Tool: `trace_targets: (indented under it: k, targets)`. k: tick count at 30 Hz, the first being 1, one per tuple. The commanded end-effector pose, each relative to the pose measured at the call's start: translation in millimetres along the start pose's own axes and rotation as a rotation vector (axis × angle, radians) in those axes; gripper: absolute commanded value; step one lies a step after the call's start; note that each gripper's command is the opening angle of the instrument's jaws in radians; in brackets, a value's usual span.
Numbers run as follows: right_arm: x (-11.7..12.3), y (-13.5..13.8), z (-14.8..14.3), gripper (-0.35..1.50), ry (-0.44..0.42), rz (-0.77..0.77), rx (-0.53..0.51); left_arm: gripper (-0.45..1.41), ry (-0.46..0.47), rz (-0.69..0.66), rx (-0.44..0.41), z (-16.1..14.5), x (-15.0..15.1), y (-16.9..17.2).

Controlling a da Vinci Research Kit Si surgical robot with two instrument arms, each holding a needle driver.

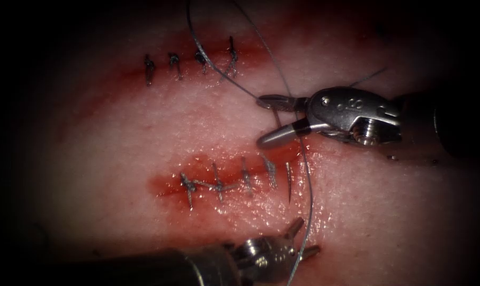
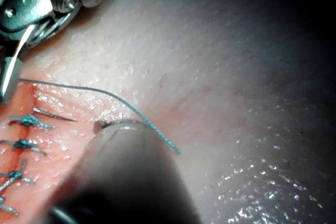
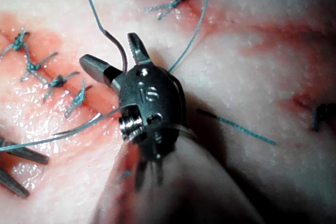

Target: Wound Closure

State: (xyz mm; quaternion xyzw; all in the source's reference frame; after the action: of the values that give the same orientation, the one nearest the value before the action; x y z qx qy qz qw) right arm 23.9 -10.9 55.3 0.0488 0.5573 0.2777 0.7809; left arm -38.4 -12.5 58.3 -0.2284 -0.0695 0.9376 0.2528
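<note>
At frame right, my right pincer (image 1: 261, 121) gapes wide astride the needle (image 3: 119, 51), gripping nothing, seemingly poised for a hold. Lower centre, my left pincer (image 1: 310, 234) stands open and empty around the thread (image 1: 309, 201). The needle bites the tissue (image 1: 144, 132).

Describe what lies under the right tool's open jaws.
Red fluid on tissue, thread crossing, and probably the needle, ungripped between the right tool's jaws; its lower end comes out of the tissue beyond the cut. Left tool holds nothing.

Beneath my tools lies the tissue (image 1: 144, 127), pale and wet, serving as the working surface. Two cuts run across it: the upper row of stitches (image 1: 189, 61) and the lower row of stitches (image 1: 229, 180). Red fluid (image 1: 197, 164) surrounds both. Thread (image 1: 309, 201) trails over it.
</note>
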Motion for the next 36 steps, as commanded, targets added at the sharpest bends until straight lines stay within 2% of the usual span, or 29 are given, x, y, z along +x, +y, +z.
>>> trace_targets:
  k: [1,10,13,14,16,17,20,22,28,36]
  targets:
    - [0.1,-0.2,0.9,1.48,0.0,-0.031,0.0,0.51,-0.001,-0.003,-0.003,0.8,-0.1,0.6]
    - [0.9,-0.4,1.7,1.47,-0.007,-0.097,-0.016,0.49,0.001,0.002,-0.007,0.7,-0.7,-0.4]
    - [1.0,-0.6,2.0,1.31,-0.011,-0.096,-0.021,0.47,0.002,0.006,-0.01,0.4,-1.1,-0.5]
    - [1.0,-0.6,2.0,1.01,-0.014,-0.096,-0.023,0.47,0.002,0.013,-0.01,0.3,-1.2,-0.5]
    - [0.9,-1.0,1.9,0.04,-0.039,-0.1,-0.025,0.46,0.003,0.027,-0.012,0.2,-1.4,-0.6]
    - [0.9,-1.2,1.9,-0.35,-0.074,-0.057,-0.018,0.44,0.004,0.034,-0.013,0.0,-1.5,-0.7]
    - [0.6,-1.8,1.7,-0.35,-0.127,0.041,-0.003,0.44,0.017,0.071,-0.013,-0.3,-1.9,-1.3]
    - [0.1,-2.4,1.7,-0.35,-0.157,0.102,0.036,0.56,0.035,0.076,-0.011,-0.6,-2.2,-1.8]
    - [-2.4,-4.2,1.3,-0.35,-0.217,0.259,0.101,0.52,0.086,0.072,0.029,-1.4,-3.5,-3.3]
    - [-3.9,-4.1,0.2,-0.35,-0.247,0.459,0.142,0.3,0.174,0.095,0.068,-3.4,-5.1,-4.3]
